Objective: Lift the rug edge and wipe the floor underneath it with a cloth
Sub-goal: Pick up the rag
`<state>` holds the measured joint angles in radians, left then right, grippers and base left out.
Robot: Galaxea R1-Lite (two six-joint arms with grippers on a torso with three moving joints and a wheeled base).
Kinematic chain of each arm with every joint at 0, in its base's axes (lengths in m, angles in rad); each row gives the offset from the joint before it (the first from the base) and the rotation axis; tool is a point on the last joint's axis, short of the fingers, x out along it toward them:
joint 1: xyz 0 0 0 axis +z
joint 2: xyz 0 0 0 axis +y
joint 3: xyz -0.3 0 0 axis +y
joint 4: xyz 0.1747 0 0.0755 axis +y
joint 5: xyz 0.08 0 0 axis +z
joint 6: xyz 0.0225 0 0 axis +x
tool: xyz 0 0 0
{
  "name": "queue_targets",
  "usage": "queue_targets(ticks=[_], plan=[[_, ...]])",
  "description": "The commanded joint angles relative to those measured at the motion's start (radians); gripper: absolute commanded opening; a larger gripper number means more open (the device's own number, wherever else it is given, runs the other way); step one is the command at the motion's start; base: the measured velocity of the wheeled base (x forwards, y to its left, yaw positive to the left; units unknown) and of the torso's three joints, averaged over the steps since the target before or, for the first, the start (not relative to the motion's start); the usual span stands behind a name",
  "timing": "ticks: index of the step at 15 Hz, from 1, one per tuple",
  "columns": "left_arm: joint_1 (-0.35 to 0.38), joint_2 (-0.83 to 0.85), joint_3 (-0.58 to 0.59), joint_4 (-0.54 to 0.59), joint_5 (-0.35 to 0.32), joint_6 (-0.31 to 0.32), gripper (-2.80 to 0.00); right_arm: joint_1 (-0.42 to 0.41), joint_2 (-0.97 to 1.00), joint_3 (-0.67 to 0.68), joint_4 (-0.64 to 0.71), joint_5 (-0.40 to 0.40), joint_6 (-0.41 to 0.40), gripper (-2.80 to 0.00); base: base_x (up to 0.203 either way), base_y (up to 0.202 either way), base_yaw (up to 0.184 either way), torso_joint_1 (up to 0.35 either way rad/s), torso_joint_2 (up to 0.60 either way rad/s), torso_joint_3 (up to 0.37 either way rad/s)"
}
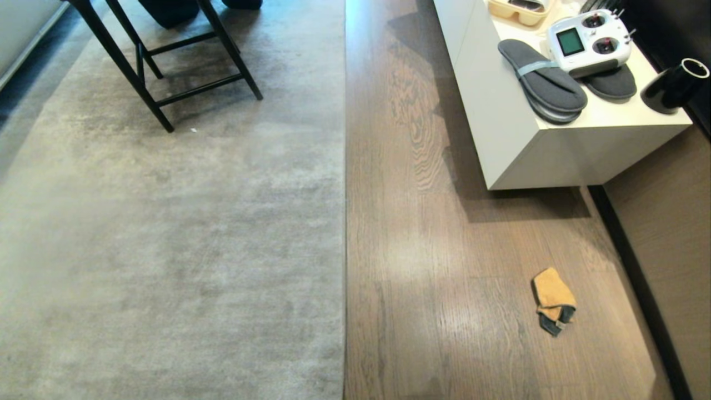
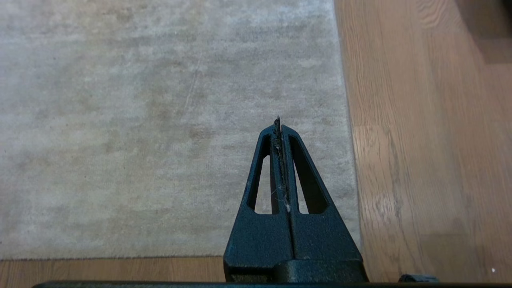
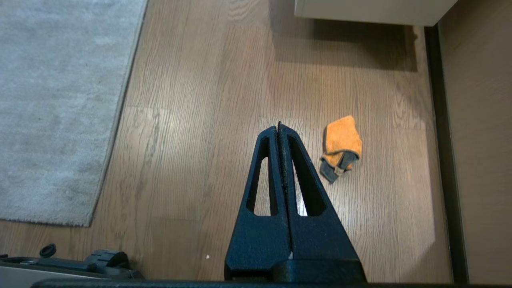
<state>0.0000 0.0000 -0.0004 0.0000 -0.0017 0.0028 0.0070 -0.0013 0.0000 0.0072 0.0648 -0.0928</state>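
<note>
Pressed flat together, the black tapered fingers of the left gripper (image 2: 277,120) hang above the near corner of the large grey-beige short-pile rug, with the straight rug edge (image 2: 348,132) running just beside them and lying flat on the brown wood-grain plank floor (image 2: 420,140). Equally closed and empty, the right gripper (image 3: 279,125) hangs over bare planks, and the small orange-yellow soft cloth (image 3: 341,144) with its dark grey part lies crumpled on the boards just beside its tip, apart from it. From the head view neither arm shows: the rug covers the left half, its edge (image 1: 344,222) cutting straight up the middle, and the cloth (image 1: 552,300) sits on the floor (image 1: 444,250) to the right, well apart from the rug. Farther off stands a low white cabinet (image 1: 516,144) carrying a pair of dark grey slippers (image 1: 541,80), a white handheld controller (image 1: 589,41) and a black cup (image 1: 675,86). Black chair legs (image 1: 161,61) stand on the rug at the far left
</note>
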Motion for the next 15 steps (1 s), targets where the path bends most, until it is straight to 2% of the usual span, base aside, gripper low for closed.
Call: queue_targets(ticks=[1,15], plan=[[0.000,0.000,0.000,0.000,0.000,-0.001,-2.80,0.001,0.001,0.000,0.000,0.000,-0.001,-2.80,0.000,0.000,0.000,0.000,0.00,-0.201],[0.000,0.000,0.000,0.001,0.000,-0.001,-2.80,0.000,0.001,0.000,0.000,0.001,-0.001,-2.80,0.000,0.000,0.000,0.002,0.00,-0.198]])
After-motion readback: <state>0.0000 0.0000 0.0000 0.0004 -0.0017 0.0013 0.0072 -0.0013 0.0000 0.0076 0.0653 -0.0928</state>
